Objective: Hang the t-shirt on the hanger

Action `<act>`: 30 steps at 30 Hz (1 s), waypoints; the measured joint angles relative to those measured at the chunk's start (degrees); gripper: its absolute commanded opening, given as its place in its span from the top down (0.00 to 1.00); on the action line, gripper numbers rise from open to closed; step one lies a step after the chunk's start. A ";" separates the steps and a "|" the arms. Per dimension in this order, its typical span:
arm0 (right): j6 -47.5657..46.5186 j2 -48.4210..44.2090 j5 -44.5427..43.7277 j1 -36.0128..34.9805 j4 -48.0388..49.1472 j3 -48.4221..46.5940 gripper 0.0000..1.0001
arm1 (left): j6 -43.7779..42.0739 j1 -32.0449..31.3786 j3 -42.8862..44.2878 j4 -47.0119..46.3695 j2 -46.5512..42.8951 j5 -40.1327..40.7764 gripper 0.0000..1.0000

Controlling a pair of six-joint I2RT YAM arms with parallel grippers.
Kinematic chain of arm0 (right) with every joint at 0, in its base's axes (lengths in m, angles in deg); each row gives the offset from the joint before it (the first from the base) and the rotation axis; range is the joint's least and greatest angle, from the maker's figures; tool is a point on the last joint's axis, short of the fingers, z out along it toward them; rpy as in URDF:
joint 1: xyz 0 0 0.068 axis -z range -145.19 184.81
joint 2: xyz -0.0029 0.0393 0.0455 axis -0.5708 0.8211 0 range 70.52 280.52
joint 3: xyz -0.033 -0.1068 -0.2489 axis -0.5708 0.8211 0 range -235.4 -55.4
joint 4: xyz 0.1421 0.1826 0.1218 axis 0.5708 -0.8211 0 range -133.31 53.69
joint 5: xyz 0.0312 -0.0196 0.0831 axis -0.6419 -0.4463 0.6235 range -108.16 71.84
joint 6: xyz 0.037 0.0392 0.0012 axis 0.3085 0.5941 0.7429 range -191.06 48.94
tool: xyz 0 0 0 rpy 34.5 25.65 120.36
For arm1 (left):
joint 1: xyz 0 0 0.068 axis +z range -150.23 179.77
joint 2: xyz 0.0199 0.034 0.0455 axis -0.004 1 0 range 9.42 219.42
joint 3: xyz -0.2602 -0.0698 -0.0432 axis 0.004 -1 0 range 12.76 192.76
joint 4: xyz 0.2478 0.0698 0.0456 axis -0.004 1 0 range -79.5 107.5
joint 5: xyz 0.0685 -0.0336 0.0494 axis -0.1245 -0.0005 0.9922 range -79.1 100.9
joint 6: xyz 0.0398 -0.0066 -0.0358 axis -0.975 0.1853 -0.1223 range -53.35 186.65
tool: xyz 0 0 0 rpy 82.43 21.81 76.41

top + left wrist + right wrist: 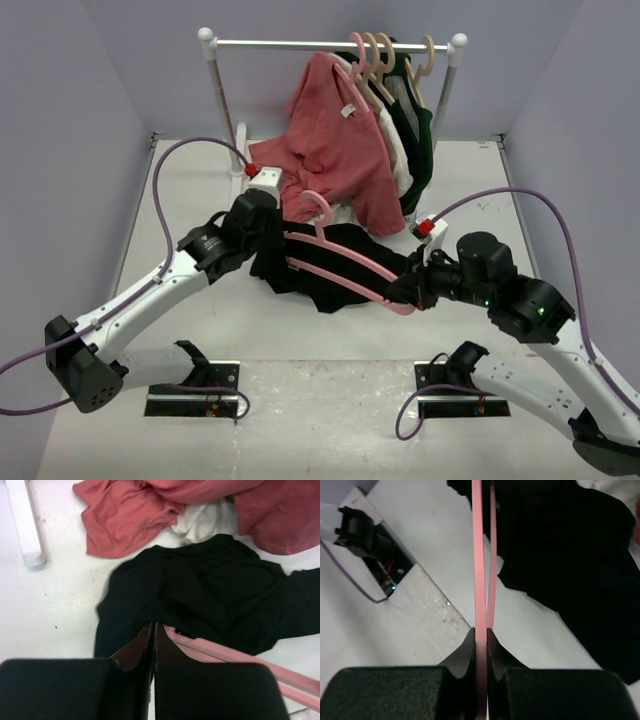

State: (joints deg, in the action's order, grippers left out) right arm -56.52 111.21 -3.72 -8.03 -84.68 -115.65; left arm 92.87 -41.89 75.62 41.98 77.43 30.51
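right wrist view: the right pincer (480,632) is nearly closed, clamped on the hanger (478,555) bar, probably to steer it into the shirt. left wrist view: the left pincer (152,630) is fully closed, tips in the t-shirt (215,590), seemingly pinching a fold to steady it on the worktop (50,620), centre frame, below the red shirt (125,520).

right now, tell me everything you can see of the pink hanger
A slim bright pink plastic hanger with a curved hook, stretched slantwise over the crumpled black t-shirt. Its right end is pinched in the right claw, which is shut on the bar. The hook points toward the rack.
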 measured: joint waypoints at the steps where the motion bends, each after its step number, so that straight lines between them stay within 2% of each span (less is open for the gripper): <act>1: 0.05 -0.44 1.98 0.03 3.54 1.55 1.00 | -0.39 0.02 0.42 0.23 -0.80 -0.60 1.00; 6: 0.67 -4.33 10.61 0.16 19.16 11.01 1.00 | -2.42 0.13 4.21 3.24 -4.31 -1.94 1.00; 16: 0.79 -4.33 20.94 0.42 39.06 20.01 1.00 | -6.50 0.21 15.60 11.89 -9.88 -2.74 1.00; 27: 5.27 0.64 27.18 0.53 67.70 32.66 1.00 | -11.73 0.57 28.70 16.08 -1.84 -17.27 1.00; 30: 6.45 2.90 27.51 0.52 72.30 34.24 1.00 | -12.38 -1.72 30.92 15.94 0.78 -19.08 1.00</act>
State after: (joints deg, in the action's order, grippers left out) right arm -50.07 114.11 23.79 -7.50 -12.38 -81.42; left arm 80.48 -43.61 106.54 57.92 78.21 11.42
